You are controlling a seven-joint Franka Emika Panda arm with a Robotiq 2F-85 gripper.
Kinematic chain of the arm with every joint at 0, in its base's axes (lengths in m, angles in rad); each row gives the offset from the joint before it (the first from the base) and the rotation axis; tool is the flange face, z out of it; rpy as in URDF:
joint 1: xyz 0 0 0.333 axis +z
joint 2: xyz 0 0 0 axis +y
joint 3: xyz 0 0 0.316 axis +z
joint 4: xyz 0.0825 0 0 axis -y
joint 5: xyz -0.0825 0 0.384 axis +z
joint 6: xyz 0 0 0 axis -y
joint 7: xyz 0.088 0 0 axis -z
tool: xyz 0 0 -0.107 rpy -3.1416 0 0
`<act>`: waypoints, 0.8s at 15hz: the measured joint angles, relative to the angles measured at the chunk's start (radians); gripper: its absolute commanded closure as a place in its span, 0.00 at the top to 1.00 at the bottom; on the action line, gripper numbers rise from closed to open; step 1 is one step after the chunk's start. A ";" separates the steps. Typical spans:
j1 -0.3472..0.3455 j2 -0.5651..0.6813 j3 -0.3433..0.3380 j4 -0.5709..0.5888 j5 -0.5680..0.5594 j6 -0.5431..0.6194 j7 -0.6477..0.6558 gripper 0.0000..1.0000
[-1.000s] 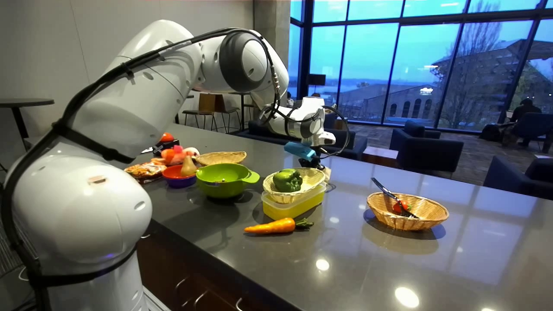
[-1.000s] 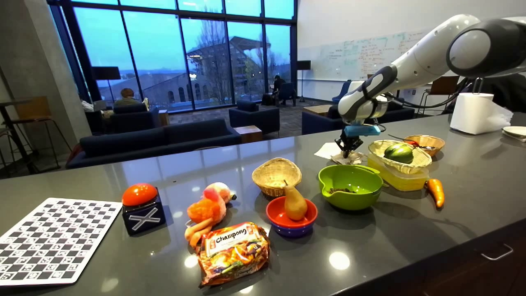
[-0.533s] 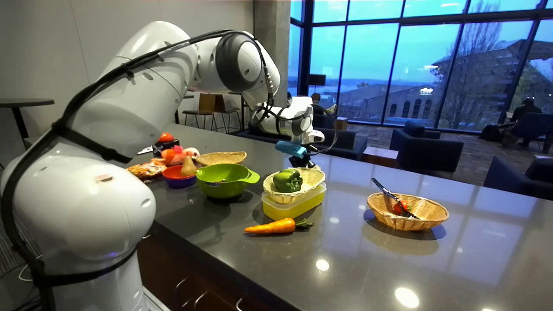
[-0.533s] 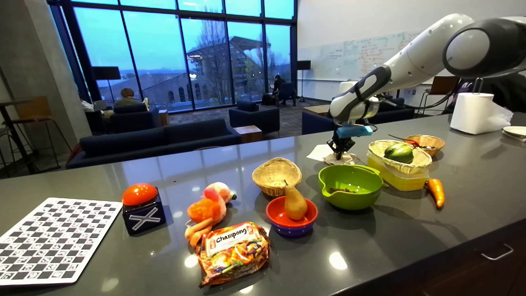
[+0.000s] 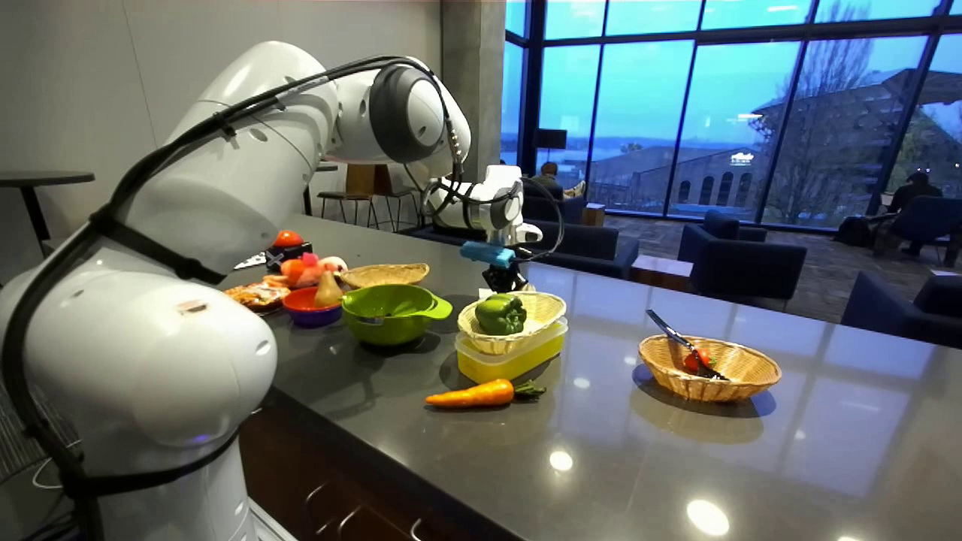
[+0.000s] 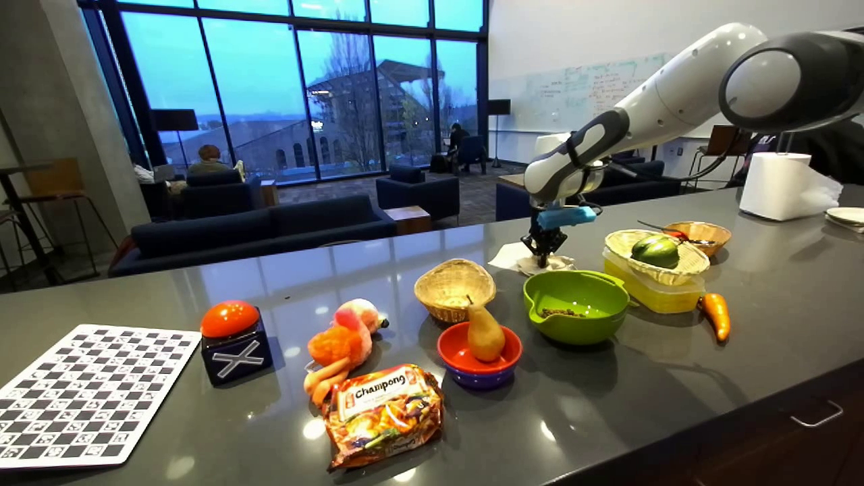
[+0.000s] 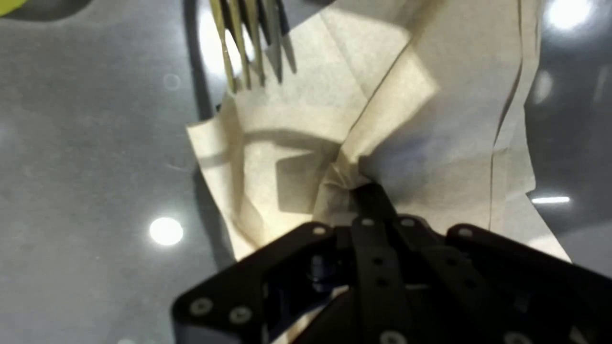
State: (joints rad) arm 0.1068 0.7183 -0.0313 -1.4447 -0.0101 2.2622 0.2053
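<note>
Your gripper [image 7: 366, 189] closed, pinching a fold of the paper napkin [image 7: 449, 124], the rest spread beneath it on the countertop [image 7: 91, 143], a fork [image 7: 255, 28] and a green bowl [image 6: 580, 327] near the gripper

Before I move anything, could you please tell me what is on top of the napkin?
The gripper is closed on a bunched fold of the napkin, hiding the part beneath. In the wrist view, a fork overlaps one edge; whether it touches, I cannot tell.

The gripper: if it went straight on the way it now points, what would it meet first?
The gripper points down: first the paper napkin it pinches, then probably the countertop beneath, though any gap is unclear.
</note>
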 measured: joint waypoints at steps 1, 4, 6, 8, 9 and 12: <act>0.009 0.005 0.001 0.013 -0.006 -0.020 0.000 0.00; 0.035 0.020 0.003 0.049 -0.020 -0.070 0.000 0.00; 0.047 0.025 0.005 0.062 -0.023 -0.092 0.001 0.00; 0.053 0.025 0.008 0.069 -0.023 -0.112 0.001 0.00; 0.054 0.025 0.011 0.071 -0.023 -0.118 0.001 0.00; 0.054 0.025 0.014 0.073 -0.023 -0.130 0.001 0.00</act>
State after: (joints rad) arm 0.1606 0.7438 -0.0172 -1.3717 -0.0327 2.1318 0.2059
